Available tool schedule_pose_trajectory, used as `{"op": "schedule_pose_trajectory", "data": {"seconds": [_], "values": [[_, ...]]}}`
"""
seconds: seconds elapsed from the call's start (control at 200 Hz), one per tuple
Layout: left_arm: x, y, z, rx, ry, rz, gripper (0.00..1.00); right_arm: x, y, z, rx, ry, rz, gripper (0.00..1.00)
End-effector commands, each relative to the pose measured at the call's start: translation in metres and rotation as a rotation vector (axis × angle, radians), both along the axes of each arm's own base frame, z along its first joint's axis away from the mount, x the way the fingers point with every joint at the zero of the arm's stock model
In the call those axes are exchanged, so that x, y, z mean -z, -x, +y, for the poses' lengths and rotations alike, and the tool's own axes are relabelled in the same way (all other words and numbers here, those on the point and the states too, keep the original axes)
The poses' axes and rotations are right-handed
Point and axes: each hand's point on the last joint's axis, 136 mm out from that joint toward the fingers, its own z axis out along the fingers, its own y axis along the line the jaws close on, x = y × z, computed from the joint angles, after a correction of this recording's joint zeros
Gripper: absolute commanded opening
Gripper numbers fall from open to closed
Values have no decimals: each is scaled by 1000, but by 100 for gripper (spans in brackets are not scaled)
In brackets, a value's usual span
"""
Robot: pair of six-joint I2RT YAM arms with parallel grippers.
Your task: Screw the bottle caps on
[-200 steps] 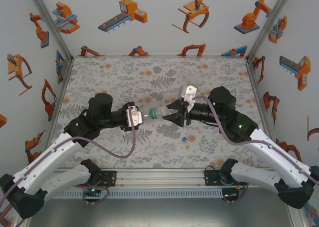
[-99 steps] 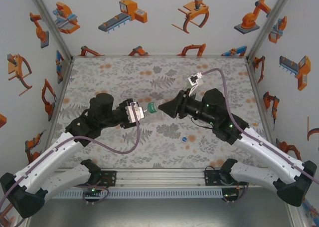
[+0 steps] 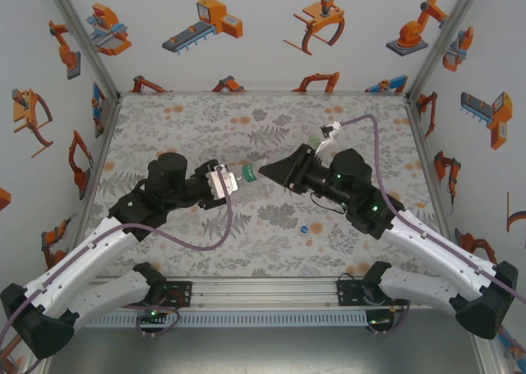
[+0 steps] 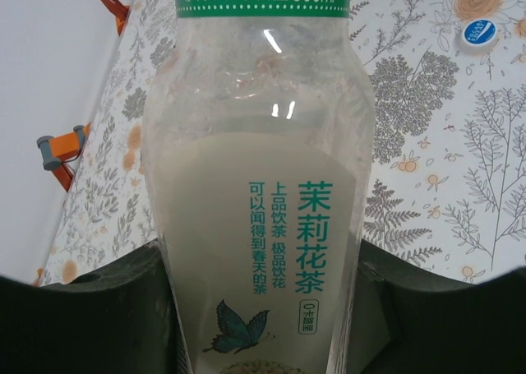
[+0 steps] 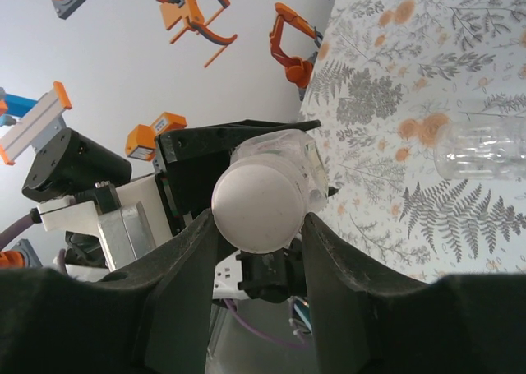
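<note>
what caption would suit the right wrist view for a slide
The right gripper pinches the white cap on a clear bottle held by the left gripper

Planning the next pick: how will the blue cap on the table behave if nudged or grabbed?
The blue cap lies flat and low on the table, so it probably won't tip or roll. It looks small and light, so a nudge would likely slide it. Its round rim may slip if gripped off-centre.
</note>
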Motion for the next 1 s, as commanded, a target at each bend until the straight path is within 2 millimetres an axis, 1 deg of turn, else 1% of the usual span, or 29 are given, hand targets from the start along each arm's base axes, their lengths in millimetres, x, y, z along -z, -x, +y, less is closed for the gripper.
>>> {"op": "schedule_pose_trajectory", "data": {"seconds": [0.0, 0.06, 0.135, 0.165, 0.17, 0.175, 0.185, 0.19, 0.225, 0.255, 0.401, 0.546, 0.696, 0.731, 0.856, 0.886, 0.941, 0.996], "values": [[-24, 17, -18, 129, 94, -44, 0, -22, 9, 7, -62, -12, -115, 0], [-24, 18, -19, 136, 97, -44, 0, -24, 11, 6, -74, 54, -155, 0], [-24, 19, -19, 145, 97, -44, 0, -26, 14, 6, -93, 90, -185, 0], [-24, 20, -19, 148, 99, -44, 0, -27, 15, 5, -95, 105, -192, 9], [-24, 20, -19, 148, 99, -44, 0, -27, 15, 5, -95, 105, -192, 9], [-24, 20, -19, 148, 99, -44, 0, -25, 15, 5, -95, 114, -195, 14], [-24, 20, -19, 148, 99, -43, 0, -26, 15, 5, -97, 115, -197, 17], [-24, 20, -19, 149, 99, -44, 0, -26, 15, 4, -98, 119, -197, 21], [-24, 20, -19, 149, 99, -44, 0, -27, 16, 4, -100, 132, -210, 30], [-24, 20, -19, 146, 98, -43, 0, -26, 16, 3, -103, 144, -213, 36], [-23, 17, -18, 134, 89, -46, 0, -37, 23, -3, -117, 181, -276, 59], [-22, 17, -18, 136, 83, -41, 0, -48, 34, -13, -140, 250, -378, 72], [-22, 20, -18, 149, 80, -38, 0, -51, 38, -28, -132, 380, -503, 73], [-20, 21, -19, 156, 76, -34, 0, -52, 41, -31, -140, 416, -559, 73], [-19, 26, -21, 185, 69, -21, 0, -60, 68, -29, -276, 484, -864, 71], [-18, 27, -21, 193, 67, -16, 0, -61, 78, -26, -335, 498, -962, 70], [-17, 29, -22, 207, 65, -7, 0, -58, 90, -23, -414, 527, -1086, 70], [-16, 31, -24, 224, 61, 0, 0, -52, 96, -21, -477, 574, -1177, 70]]}}
